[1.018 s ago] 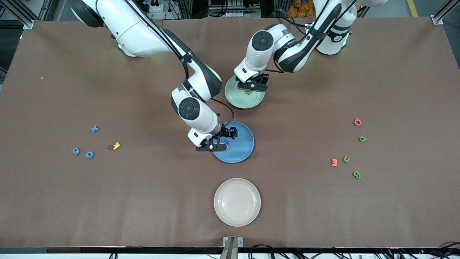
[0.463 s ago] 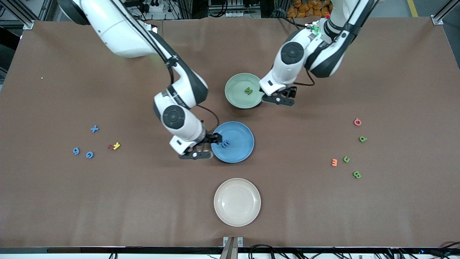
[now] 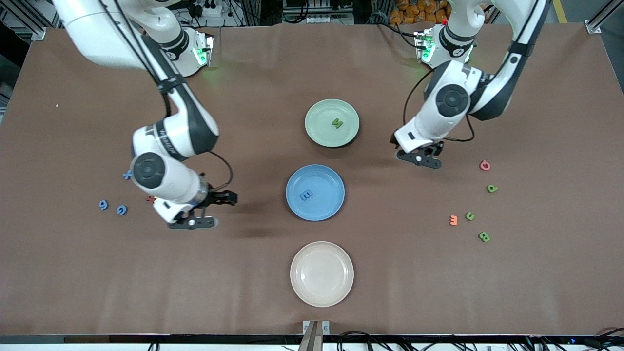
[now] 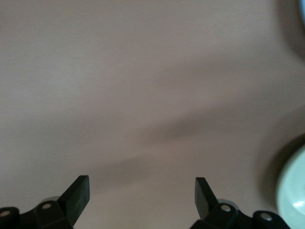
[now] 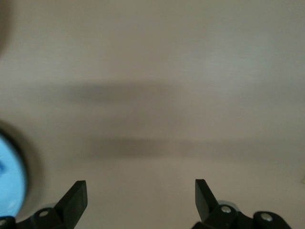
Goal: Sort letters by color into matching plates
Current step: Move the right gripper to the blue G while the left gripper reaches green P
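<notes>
Both claws hang empty with their jaws spread wide. The right gripper [image 3: 199, 223] is over bare cloth between the blue plate [image 3: 315, 192], which holds one blue letter [image 3: 306, 195], and the loose blue letters [image 3: 112, 207] toward its own end of the table. The left gripper [image 3: 420, 159] is over bare table between the green plate [image 3: 332, 123], holding one green letter [image 3: 336, 123], and the green letters [image 3: 483, 214] lying past it. My worry is the mixed heaps: a small red piece [image 3: 149, 199] sits close by the right gripper's arm, and an orange piece [image 3: 453, 220] lies just beside a green one, so a careless pinch could grab the wrong colour or nudge the tiny pieces away. The wrist views show the spread fingers [image 4: 76, 195] [image 5: 76, 196] plainly and little more than plate rims; the letters appear whole only from the front.
</notes>
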`<state>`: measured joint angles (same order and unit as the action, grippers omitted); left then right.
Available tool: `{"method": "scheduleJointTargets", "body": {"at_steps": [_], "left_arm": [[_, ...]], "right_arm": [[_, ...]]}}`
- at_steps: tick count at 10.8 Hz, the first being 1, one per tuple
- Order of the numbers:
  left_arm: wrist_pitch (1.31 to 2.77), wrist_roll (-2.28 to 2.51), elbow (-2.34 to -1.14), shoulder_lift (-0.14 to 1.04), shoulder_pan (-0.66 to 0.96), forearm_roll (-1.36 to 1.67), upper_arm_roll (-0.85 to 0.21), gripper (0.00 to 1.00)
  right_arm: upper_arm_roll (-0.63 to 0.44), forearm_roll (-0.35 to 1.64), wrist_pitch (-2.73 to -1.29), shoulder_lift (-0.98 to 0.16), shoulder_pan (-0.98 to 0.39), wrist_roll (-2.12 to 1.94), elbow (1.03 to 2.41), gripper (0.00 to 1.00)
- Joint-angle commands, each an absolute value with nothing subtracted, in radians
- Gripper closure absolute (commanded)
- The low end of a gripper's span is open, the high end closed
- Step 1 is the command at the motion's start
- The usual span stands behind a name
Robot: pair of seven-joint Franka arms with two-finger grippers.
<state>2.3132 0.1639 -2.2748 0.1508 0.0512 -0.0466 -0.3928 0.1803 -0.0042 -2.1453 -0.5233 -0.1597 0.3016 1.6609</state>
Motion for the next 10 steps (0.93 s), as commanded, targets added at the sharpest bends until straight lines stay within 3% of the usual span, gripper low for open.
{"method": "scheduleJointTargets", "body": {"at_steps": [1,5,10], "left_arm": [[2.312,0.005,-2.292,0.117,0.057,-0.061,-0.274,0.02],[2.381,-0.237,-2.293,0.136,0.057,-0.061,-0.111,0.03],[2.512,-0.610,-2.287,0.228,0.055,-0.061,0.060,0.06]], "right_arm": [[0.190,-0.040,-2.155,-0.457,-0.022,0.279,1.752,0.00],[0.178,-0.041,-2.155,-0.462,0.150,0.293,1.755,0.00],[0.081,-0.025,-2.169,-0.482,0.181,0.537,1.758,0.00]]}}
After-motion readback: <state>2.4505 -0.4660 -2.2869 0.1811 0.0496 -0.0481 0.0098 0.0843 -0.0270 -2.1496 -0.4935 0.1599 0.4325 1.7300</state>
